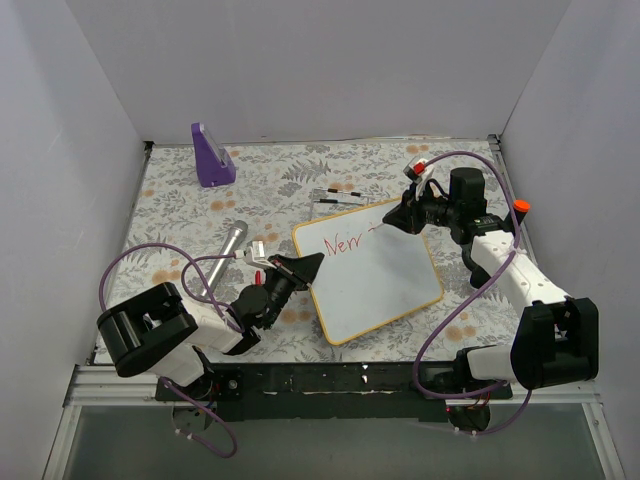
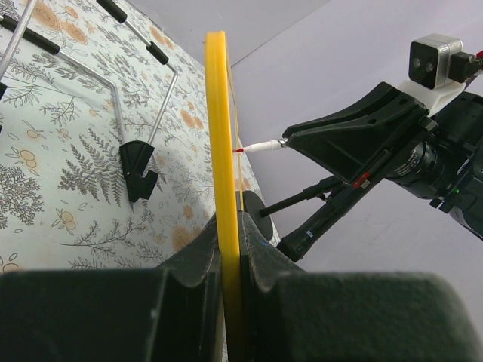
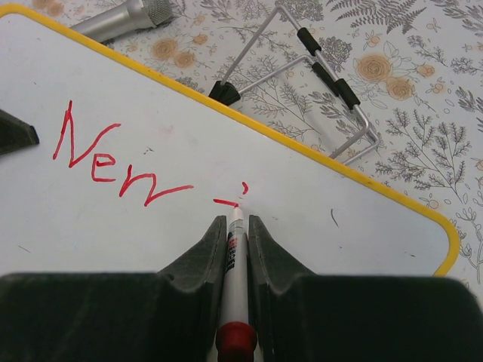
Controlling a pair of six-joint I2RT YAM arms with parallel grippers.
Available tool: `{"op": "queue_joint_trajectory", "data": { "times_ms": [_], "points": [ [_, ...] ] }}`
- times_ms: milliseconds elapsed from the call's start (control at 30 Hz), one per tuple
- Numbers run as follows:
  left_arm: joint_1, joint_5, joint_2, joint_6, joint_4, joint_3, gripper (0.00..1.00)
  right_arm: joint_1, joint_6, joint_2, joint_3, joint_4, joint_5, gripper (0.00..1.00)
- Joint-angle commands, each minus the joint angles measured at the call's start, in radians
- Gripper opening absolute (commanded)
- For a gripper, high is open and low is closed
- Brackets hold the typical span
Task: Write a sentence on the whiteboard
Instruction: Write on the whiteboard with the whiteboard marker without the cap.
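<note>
Right wrist view is showing the right tool [image 3: 236,220] clenching a marker [image 3: 235,260], its tip touching the whiteboard [image 3: 324,207] just past the red writing [image 3: 106,162] "New". The left tool [image 2: 230,224] is pinching the whiteboard's yellow left edge; the whiteboard is held up askew above the middle of the bench [image 1: 270,190].

Your bench [image 1: 170,205] has a pale floral-print cover. Lying on it you've got a silver metal microphone near the left corner of a yellow-framed white rectangular whiteboard [image 1: 378,285] held up mid-bench, a thin wire stand with black tips [image 1: 338,194] just beyond its far edge, and a purple plastic wedge-shaped block [image 1: 211,156] far-left, well apart.
</note>
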Motion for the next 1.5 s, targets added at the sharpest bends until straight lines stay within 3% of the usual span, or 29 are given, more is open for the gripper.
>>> {"op": "queue_joint_trajectory", "data": {
  "times_ms": [0,900,1467],
  "points": [
    [-0.007,0.042,0.004,0.099,0.246,-0.013,0.0,-0.001,-0.039,0.002,0.014,-0.053,-0.006,0.01],
    [-0.007,0.044,0.006,0.1,0.251,-0.013,0.0,0.001,-0.119,-0.101,-0.054,-0.202,-0.044,0.01],
    [-0.008,0.045,0.01,0.102,0.246,-0.015,0.0,0.021,-0.007,-0.12,0.033,-0.133,-0.104,0.01]
  ]
}}
